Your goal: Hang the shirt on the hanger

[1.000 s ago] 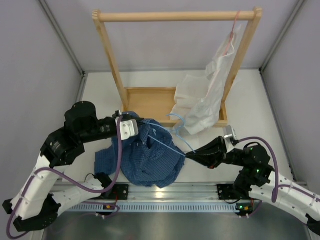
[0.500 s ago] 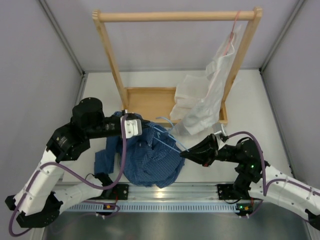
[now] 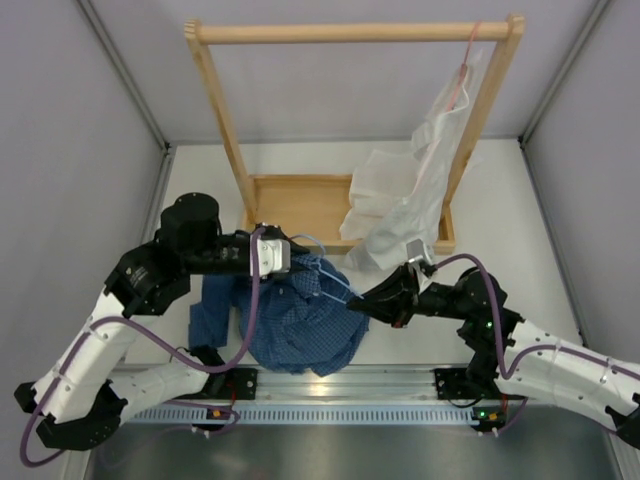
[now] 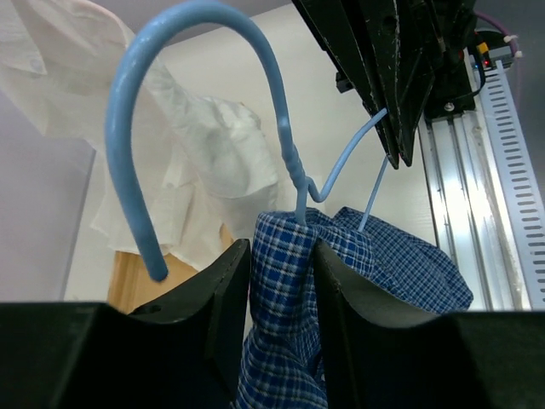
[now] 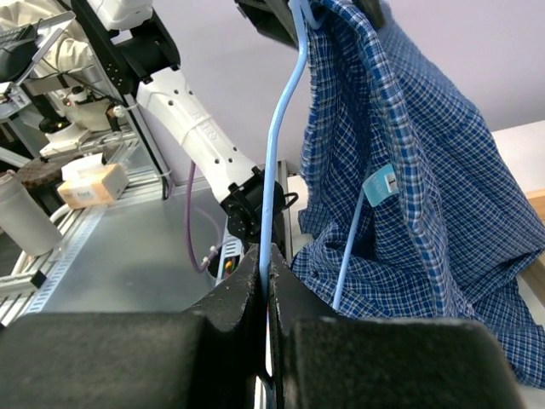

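Nearest me, the rail point(image 3: 330, 385) runs along the table point(image 3: 520, 220) edge and carries both arm bases. Just past it the shirt point(image 3: 300, 322) hangs in a dark blue bunch between the two arms, with its lower folds reaching the table.

The right jaws come in low from the right, pointing left. They are pressed together on the hanger point(image 3: 338, 287), gripping the thin wire at one shoulder end. In the right wrist view the light blue wire runs straight up out of the closed tips towards the top of the shirt. A second run of wire comes down inside the cloth, past a small blue label point(image 5: 379, 186).

A little farther back, the left jaws reach in from the left at the top of the bunch. They are open around a fold of checked cloth right below the hanger's twisted neck. In the left wrist view the neck and hook rise out of that fold, and the hook touches nothing. I cannot tell whether the wire is also between the jaws inside the cloth.

Behind all this stands the wooden rack point(image 3: 350, 32), its tray point(image 3: 300, 200) sitting on the table. A white shirt point(image 3: 400, 200) hangs from a pink hanger point(image 3: 465, 62) at the right end of the top bar and drapes over the tray's right corner.
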`<state>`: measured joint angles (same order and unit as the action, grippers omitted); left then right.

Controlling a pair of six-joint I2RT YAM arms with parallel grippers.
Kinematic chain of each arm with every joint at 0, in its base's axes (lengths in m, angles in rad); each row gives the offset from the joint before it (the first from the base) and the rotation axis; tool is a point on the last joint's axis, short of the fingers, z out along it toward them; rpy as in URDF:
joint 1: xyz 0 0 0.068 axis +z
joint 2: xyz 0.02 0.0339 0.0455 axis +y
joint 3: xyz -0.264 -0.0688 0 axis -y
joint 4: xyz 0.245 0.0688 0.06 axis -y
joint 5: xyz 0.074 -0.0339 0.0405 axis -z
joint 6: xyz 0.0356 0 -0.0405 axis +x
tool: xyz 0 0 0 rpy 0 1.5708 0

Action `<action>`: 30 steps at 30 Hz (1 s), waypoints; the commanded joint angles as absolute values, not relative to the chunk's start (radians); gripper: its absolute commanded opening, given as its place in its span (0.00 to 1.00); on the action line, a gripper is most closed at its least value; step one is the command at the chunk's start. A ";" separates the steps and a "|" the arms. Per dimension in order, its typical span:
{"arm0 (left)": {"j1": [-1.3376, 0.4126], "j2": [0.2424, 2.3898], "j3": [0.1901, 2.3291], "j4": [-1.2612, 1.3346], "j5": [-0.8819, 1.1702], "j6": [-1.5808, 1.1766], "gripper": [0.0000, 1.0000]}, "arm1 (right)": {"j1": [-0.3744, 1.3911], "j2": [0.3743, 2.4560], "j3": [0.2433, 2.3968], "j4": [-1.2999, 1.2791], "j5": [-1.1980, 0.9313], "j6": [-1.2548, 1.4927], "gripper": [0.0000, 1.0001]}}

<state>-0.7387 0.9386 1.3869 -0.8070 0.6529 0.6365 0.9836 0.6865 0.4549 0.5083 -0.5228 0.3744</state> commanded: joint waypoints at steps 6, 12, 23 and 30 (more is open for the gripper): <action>-0.747 0.966 1.365 -0.767 0.707 0.597 0.38 | 1.014 0.660 0.511 0.638 -0.557 0.339 0.00; -0.747 0.976 1.374 -0.769 0.738 0.580 0.08 | 1.015 0.640 0.508 0.592 -0.552 0.307 0.00; -0.747 0.957 1.382 -0.767 0.873 0.496 0.00 | 1.016 0.606 0.511 0.528 -0.594 0.236 0.00; -0.747 0.942 1.408 -0.767 0.760 0.483 0.00 | 1.015 0.560 0.557 0.362 -0.442 0.199 0.99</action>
<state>-0.7506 0.9642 1.3678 -0.8219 0.8043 0.4953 1.0004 0.6037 0.4938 0.4221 -0.5140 0.2474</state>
